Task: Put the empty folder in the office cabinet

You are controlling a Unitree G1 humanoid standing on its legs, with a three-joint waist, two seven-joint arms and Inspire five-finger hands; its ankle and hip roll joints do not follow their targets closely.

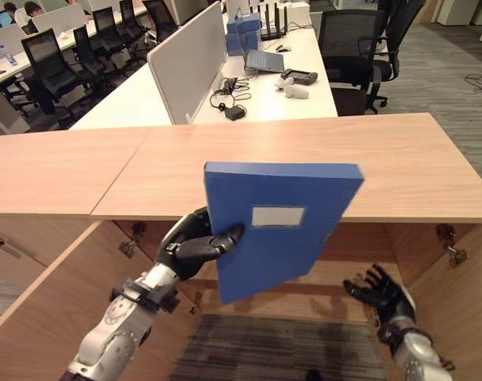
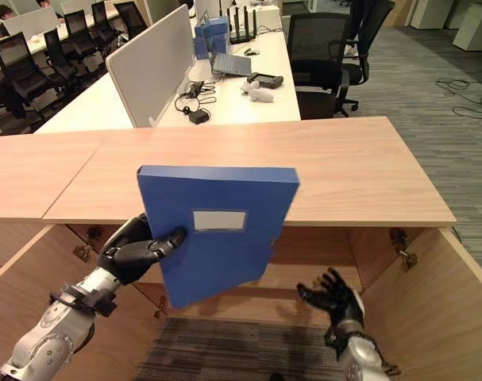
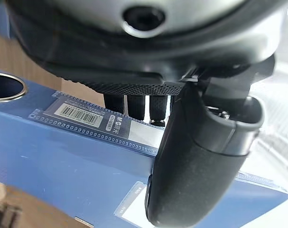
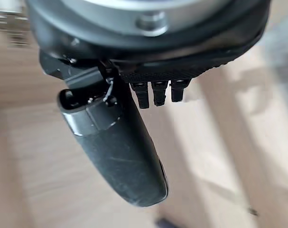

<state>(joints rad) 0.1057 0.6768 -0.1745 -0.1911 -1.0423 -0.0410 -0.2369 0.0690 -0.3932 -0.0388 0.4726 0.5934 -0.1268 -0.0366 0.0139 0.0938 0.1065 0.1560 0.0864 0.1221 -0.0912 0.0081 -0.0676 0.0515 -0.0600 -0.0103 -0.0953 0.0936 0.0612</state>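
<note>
Folder held up in front of the open cabinet, not yet inside.

At lower left of the frame the left hand (image 1: 194,242) is clamped on the blue folder (image 1: 280,222), thumb across its face; the folder, a rigid box-like file with a smooth matte cover and a pale label, hangs tilted at centre, overlapping the front edge of the pale woodgrain counter (image 1: 399,167). It should probably be lowered and levelled to clear that edge into the cabinet (image 1: 455,302). At lower right, the right hand (image 1: 381,292) hovers with fingers spread, holding nothing.

Left robot hand (image 1: 194,243) clenched; right robot hand (image 1: 380,292) splayed.
</note>
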